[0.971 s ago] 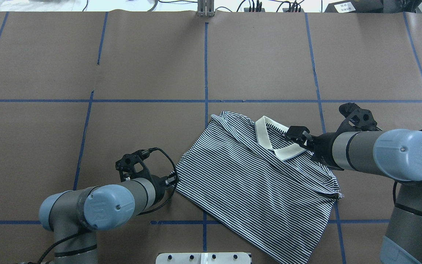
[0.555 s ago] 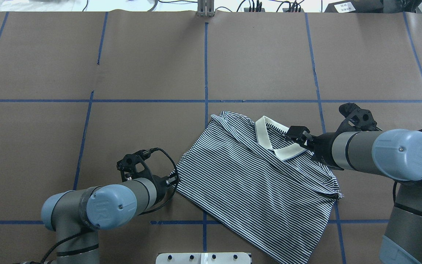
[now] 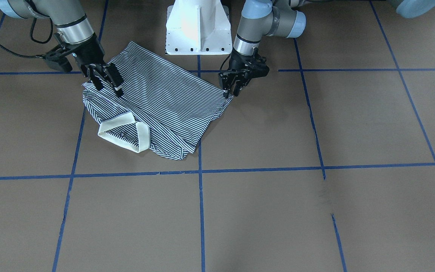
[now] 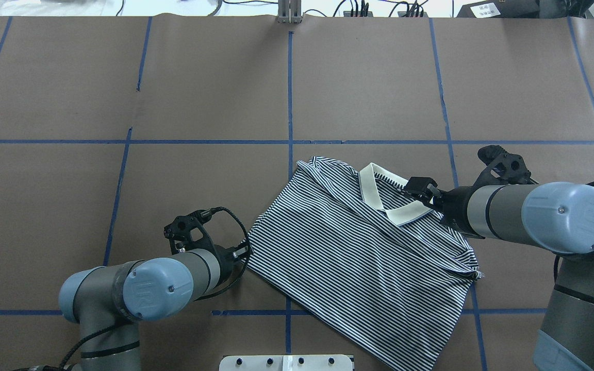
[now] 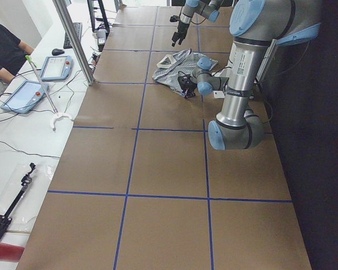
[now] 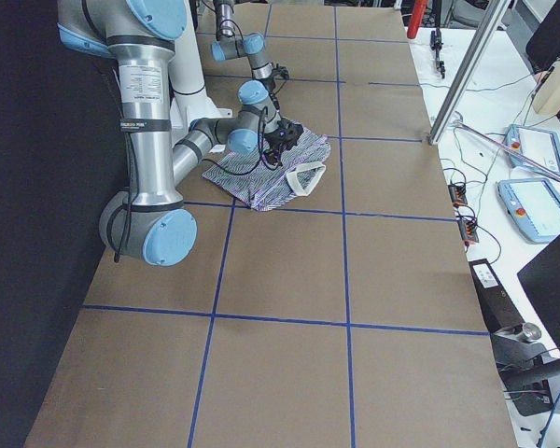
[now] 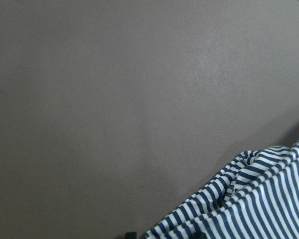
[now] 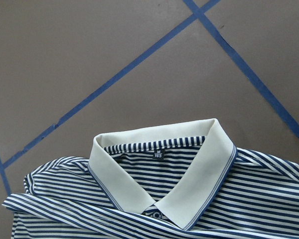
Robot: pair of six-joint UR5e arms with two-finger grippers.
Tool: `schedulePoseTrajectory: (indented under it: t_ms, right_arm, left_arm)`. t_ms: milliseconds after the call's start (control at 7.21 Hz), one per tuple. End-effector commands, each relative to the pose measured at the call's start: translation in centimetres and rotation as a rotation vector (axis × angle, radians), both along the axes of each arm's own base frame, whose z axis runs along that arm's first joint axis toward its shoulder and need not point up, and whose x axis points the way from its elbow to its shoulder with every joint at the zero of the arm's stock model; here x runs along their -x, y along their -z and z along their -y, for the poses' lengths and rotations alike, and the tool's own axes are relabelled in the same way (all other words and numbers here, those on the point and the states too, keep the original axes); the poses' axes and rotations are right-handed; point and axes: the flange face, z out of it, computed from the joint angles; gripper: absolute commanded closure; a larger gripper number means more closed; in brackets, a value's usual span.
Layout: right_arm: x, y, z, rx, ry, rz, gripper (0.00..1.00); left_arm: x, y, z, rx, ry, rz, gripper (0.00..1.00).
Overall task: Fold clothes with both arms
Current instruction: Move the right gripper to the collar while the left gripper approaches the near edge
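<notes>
The striped polo shirt point(image 4: 359, 257) lies partly folded on the brown table, its cream collar point(image 4: 379, 193) towards the far right. It also shows in the front view point(image 3: 164, 102). My left gripper point(image 4: 244, 252) is at the shirt's left corner, low on the table. In the left wrist view, striped cloth point(image 7: 259, 199) shows at the lower right; the gripper is still partly open and closing, not yet shut on that corner. My right gripper point(image 3: 107, 85) hovers over the shoulder beside the collar, jaws apart and empty. The right wrist view looks down on the collar point(image 8: 159, 169).
The white bolted pedestal point(image 3: 198, 30) stands at the table's near edge behind the shirt. Blue tape lines point(image 4: 290, 103) divide the brown table into squares. Cables and boxes point(image 4: 488, 7) lie beyond the far edge.
My left arm's elbow has shifted slightly to the right while its gripper stays at the shirt corner. My right gripper has barely moved. The shirt lies as before.
</notes>
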Motion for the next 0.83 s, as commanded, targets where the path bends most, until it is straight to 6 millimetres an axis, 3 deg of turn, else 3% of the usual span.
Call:
schedulePoseTrajectory:
  t_ms: [0, 139, 416, 555, 694]
  right_arm:
    - [0.0, 0.1, 0.0, -0.001, 0.000, 0.002, 0.00]
    - [-0.1, 0.1, 0.0, -0.001, -0.002, 0.002, 0.00]
    - [-0.2, 0.2, 0.0, -0.002, -0.002, 0.003, 0.00]
    - [-0.4, 0.5, 0.0, -0.005, -0.005, 0.009, 0.00]
    - [-0.4, 0.5, 0.0, -0.005, -0.005, 0.009, 0.00]
  left_arm:
    - [0.2, 0.1, 0.3, 0.002, 0.009, -0.003, 0.86]
    - [0.4, 0.1, 0.7, 0.002, 0.015, -0.003, 1.00]
    - [2.1, 0.8, 2.8, -0.013, 0.046, -0.013, 1.00]
    - [4.7, 2.3, 4.0, -0.077, 0.022, 0.011, 1.00]
    - [6.0, 2.0, 6.4, -0.158, 0.003, 0.071, 1.00]
